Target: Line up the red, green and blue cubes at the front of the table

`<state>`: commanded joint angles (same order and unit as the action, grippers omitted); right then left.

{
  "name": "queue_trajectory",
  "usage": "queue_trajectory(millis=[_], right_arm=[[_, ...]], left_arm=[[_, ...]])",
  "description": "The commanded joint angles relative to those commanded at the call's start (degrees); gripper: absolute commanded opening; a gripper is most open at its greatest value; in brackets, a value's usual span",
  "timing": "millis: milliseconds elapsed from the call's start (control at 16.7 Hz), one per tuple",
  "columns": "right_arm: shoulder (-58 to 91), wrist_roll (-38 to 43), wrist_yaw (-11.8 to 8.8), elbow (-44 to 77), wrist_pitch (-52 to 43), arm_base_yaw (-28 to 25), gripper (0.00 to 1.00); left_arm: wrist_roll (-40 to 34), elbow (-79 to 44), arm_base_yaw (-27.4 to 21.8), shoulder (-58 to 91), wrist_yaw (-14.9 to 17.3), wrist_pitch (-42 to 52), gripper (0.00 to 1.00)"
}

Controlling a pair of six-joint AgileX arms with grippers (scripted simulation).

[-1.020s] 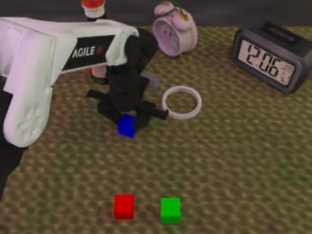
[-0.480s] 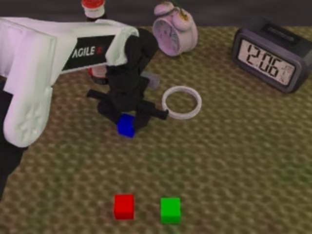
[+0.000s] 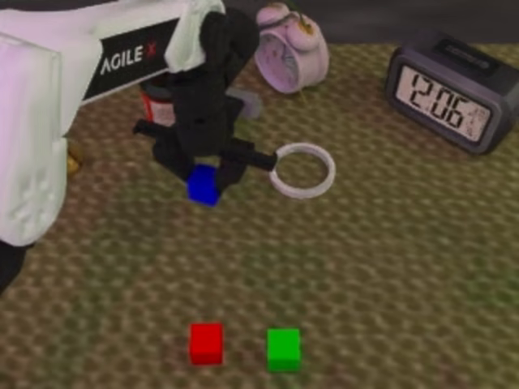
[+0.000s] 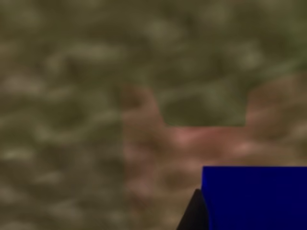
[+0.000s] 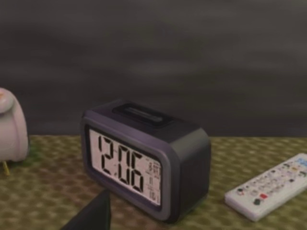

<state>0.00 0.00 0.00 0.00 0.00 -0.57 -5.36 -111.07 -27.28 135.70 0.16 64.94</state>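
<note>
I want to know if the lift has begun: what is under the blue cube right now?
The left wrist view shows bare table beneath the blue cube, held by the left gripper. The spot directly below the cube is covered by the cube itself.

Flat, even light is falling across the worktop (image 3: 389, 267), no hard shadows or glare. Left wrist view is rendering soft; the backdrop is staying dim.

Left claw (image 3: 204, 180) pointed down over the table's left-centre, fingers clamped on the blue cube (image 3: 203, 185).
</note>
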Motion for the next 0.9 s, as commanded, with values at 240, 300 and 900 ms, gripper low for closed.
queue_trajectory(millis=[240, 300, 900], right_arm=[[0.0, 0.0, 0.0, 0.0, 0.0, 0.0, 1.00], [0.0, 0.0, 0.0, 0.0, 0.0, 0.0, 1.00], [0.0, 0.0, 0.0, 0.0, 0.0, 0.0, 1.00]], left_arm=[[0.0, -1.7, 0.2, -1.2, 0.0, 2.4, 0.00], [0.0, -1.7, 0.2, -1.2, 0.0, 2.4, 0.00], [-21.0, -1.1, -13.2, -1.8, -0.4, 3.6, 0.00]])
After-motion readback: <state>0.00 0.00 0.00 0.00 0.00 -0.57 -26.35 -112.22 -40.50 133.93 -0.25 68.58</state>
